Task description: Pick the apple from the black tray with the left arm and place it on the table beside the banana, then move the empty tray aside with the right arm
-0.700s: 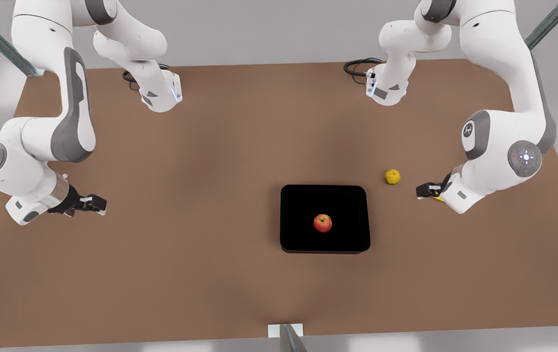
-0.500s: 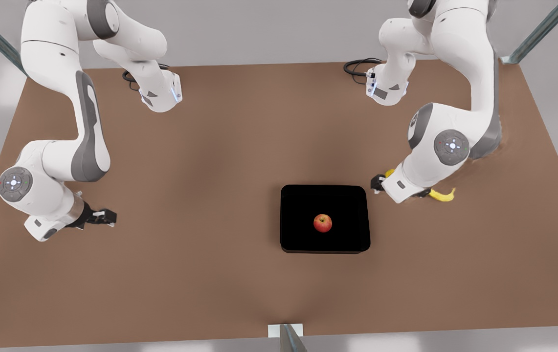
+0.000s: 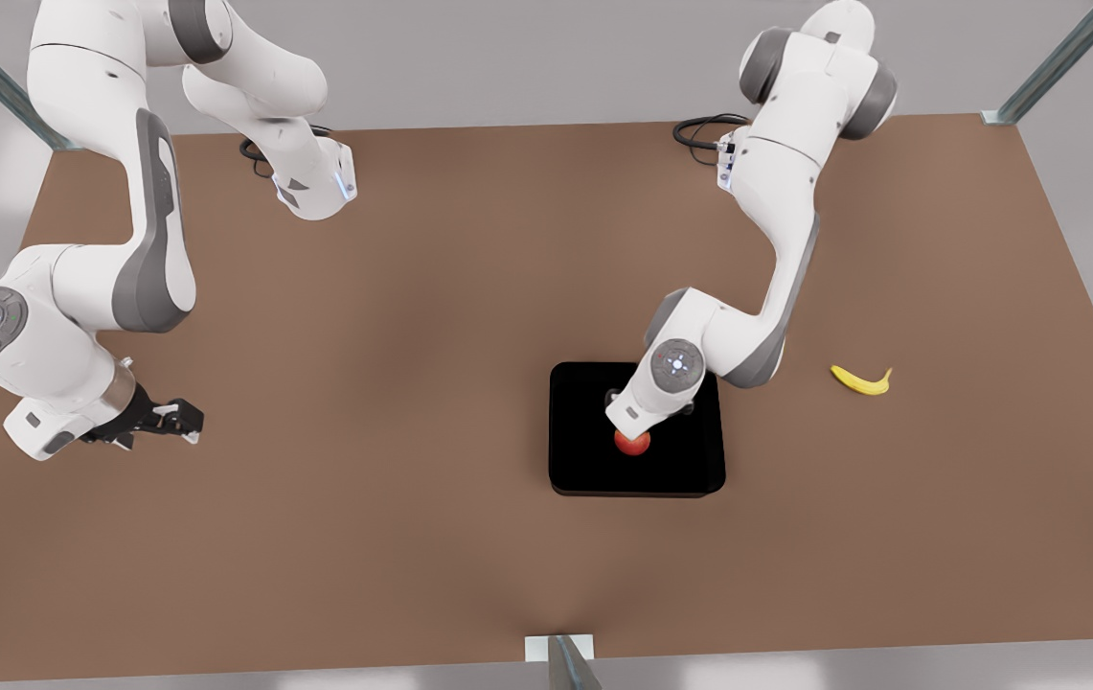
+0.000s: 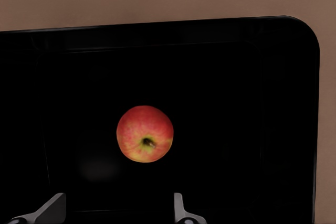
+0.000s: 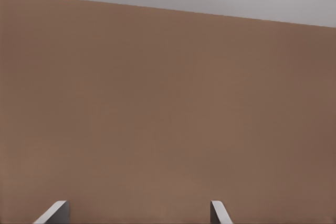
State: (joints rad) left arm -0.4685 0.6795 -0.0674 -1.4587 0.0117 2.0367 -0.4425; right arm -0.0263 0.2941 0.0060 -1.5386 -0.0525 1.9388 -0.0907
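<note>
Apple [image 3: 633,444] sits near the middle of the black tray [image 3: 577,465], and the left end effector [image 4: 116,208] hangs right above it, fingers [image 4: 178,205] spread wide with nothing between them. From the left wrist view the apple [image 4: 145,134] shows red with a yellow blush, stem dimple up, clear of the tray's low rim [image 4: 310,129] on every side. In the front view that arm's wrist covers only the upper part of the fruit. Banana [image 3: 861,379] lies on the brown worktop [image 3: 412,316], well off toward the front view's right of the tray. Over at the front view's left, the right end effector [image 3: 184,419] waits above bare worktop, and its wrist view shows its fingertips [image 5: 219,212] parted, gripping nothing.
</note>
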